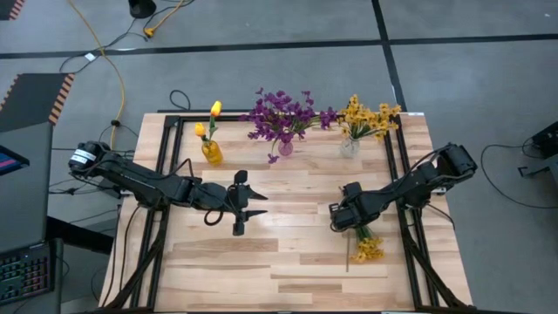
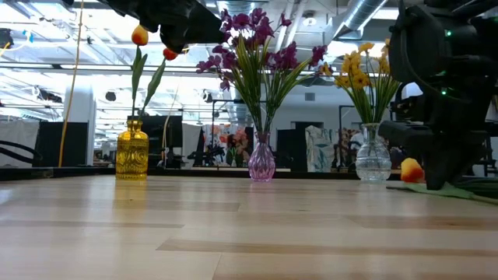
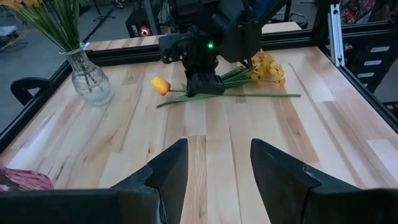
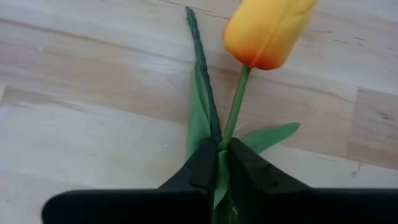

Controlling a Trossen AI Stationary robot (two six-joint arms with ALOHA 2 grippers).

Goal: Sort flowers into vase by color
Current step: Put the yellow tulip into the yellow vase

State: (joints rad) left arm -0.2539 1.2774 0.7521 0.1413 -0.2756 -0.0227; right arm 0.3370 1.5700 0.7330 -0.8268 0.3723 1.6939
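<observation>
Looking down from the high view: three vases standing in a row along the far edge of the tabletop (image 1: 288, 262), already sorted by color — yellow vase (image 1: 212, 153) with tulips (image 1: 214, 109) toward the far left corner, purple flowers (image 1: 281, 113) mid-edge, yellow flowers (image 1: 368, 118) toward the far right corner. Reaching low over the right half, right gripper (image 1: 335, 215), with a loose yellow sprig (image 1: 367, 249) lying just nearer the front edge. Waiting mid-table, left gripper (image 1: 251, 202), fingers spread and carrying nothing, probably kept clear so the arms do not cross.

Looking level across the boards in the low view: glass vase (image 2: 373, 159) and pink vase (image 2: 261, 162) shown upright, each with its own color. Pressing down at the right, the dark bulk of the right arm, with a tulip bud (image 2: 412, 170) lying at table height beside it — something barely readable from above.

Looking through the left wrist view: own fingers (image 3: 163, 171) standing apart over bare wood; beyond them, right gripper (image 3: 204, 84) set down across a green stem, orange bud (image 3: 160, 85) pointing toward the glass vase (image 3: 90, 81), yellow sprig (image 3: 266, 65) behind.

Looking through the right wrist view: fingertips (image 4: 202, 162) pinching the tulip stem (image 4: 235, 112) just below the bud (image 4: 267, 28), leaf (image 4: 200, 106) lying flat alongside. Gripping low near the bud likely for control when lifting toward the yellow vase. Only this view settling that the stem sits between the fingers.
</observation>
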